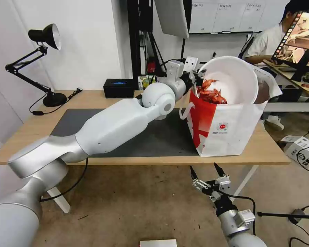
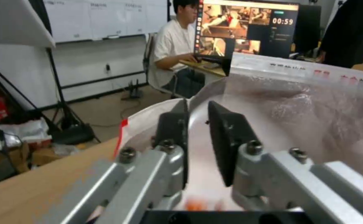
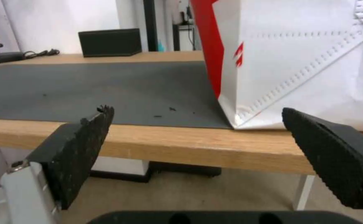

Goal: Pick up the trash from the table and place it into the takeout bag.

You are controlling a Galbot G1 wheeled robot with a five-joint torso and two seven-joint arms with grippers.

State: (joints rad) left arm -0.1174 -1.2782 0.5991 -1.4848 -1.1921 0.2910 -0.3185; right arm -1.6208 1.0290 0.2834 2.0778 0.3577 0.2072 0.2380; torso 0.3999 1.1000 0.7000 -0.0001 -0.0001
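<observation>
One end effector (image 2: 196, 124) releases the bowl (image 1: 235, 80) rim above the takeout bag (image 1: 230, 127).

One worktop (image 1: 34, 144) carries one dark mat (image 1: 154, 137) and one takeout bag (image 1: 230, 130) at 3 o'clock. One white bowl (image 1: 237, 79) of red shells sits tilted in the bag's mouth. One black box (image 1: 118, 88) stands at 12 o'clock, one desk lamp (image 1: 44, 61) at 10 o'clock. Two pincers: left pincer (image 2: 198, 124), right pincer (image 3: 198, 130).
</observation>
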